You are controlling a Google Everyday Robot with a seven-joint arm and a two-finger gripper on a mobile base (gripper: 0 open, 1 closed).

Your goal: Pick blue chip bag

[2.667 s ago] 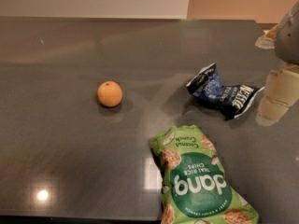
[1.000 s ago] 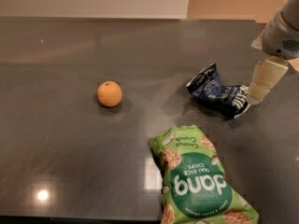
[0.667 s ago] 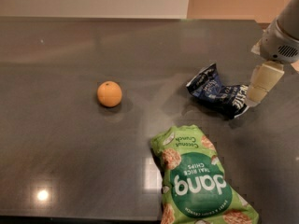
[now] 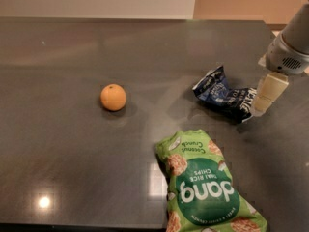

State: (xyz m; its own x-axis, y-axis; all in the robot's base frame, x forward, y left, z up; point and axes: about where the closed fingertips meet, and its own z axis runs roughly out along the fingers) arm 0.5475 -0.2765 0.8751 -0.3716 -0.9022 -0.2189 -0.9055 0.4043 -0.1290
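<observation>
- We see the gripper [image 4: 264,100] at the right edge of the camera view, low over the dark grey table [image 4: 72,57]. Its grey, rounded body sits above and its pale cream end reaches down and to the left.
- We cannot tell whether the gripper is open or closed, because only one pale piece of its end shows from this side.
- The blue chip bag [image 4: 224,94] lies flat on the table right at the gripper's pale end, on its left side in the view. The bag's right-hand edge, with white lettering, meets that tip.
- We cannot tell whether the tip actually touches the bag or only stands just beside it.
- The bag is crumpled and dark navy. Its pointed upper corner sticks up on the side away from the gripper.
- Nothing we can see is lifted, and the bag rests on the table surface.
- A larger green chip bag [image 4: 207,187] lies below and to the left of the gripper, nearer the bottom of the view. It is near the blue bag but apart from it, and its "dang" lettering reads upside down to us.
- An orange [image 4: 113,97] sits well to the left of the gripper, beyond the blue bag and apart from both bags.
</observation>
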